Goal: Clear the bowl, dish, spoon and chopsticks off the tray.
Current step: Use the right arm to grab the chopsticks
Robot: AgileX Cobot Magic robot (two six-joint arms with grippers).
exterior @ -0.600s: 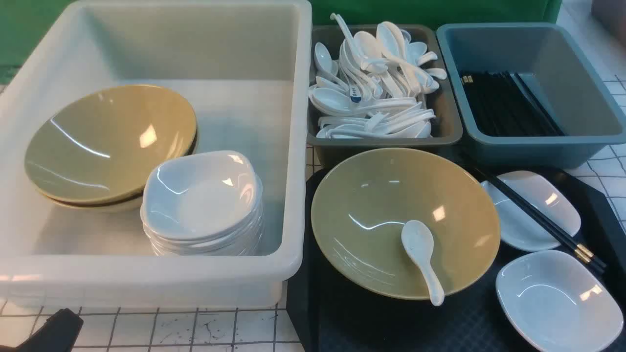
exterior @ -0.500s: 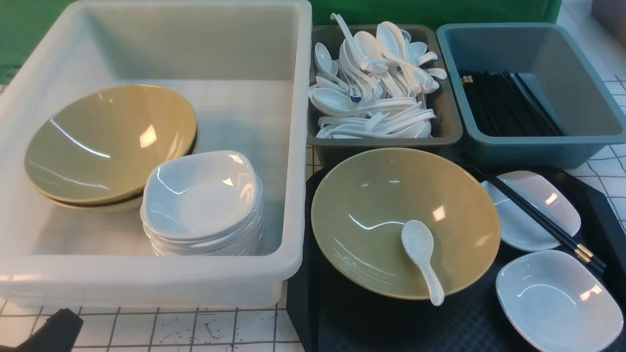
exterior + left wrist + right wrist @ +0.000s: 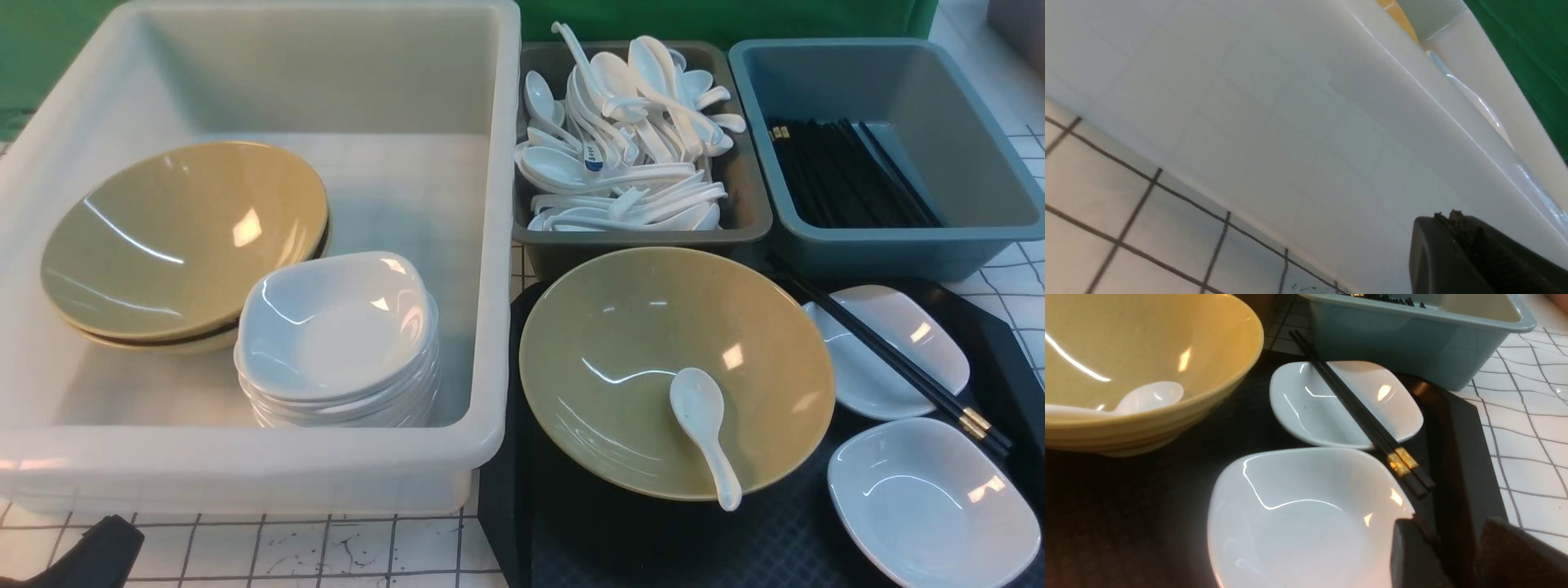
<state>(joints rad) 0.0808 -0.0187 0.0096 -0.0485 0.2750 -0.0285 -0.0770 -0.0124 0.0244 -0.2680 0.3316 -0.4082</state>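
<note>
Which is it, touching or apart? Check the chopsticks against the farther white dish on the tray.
Touching. The right wrist view shows the chopsticks lying across the farther white dish, resting on its rim.

Canteen-style clearing station; cutlery bins (image 3: 637,238)

free room above bowl (image 3: 620,351), chopsticks (image 3: 890,357) barring far dish (image 3: 914,327), blue bin (image 3: 898,249) close behind
</note>
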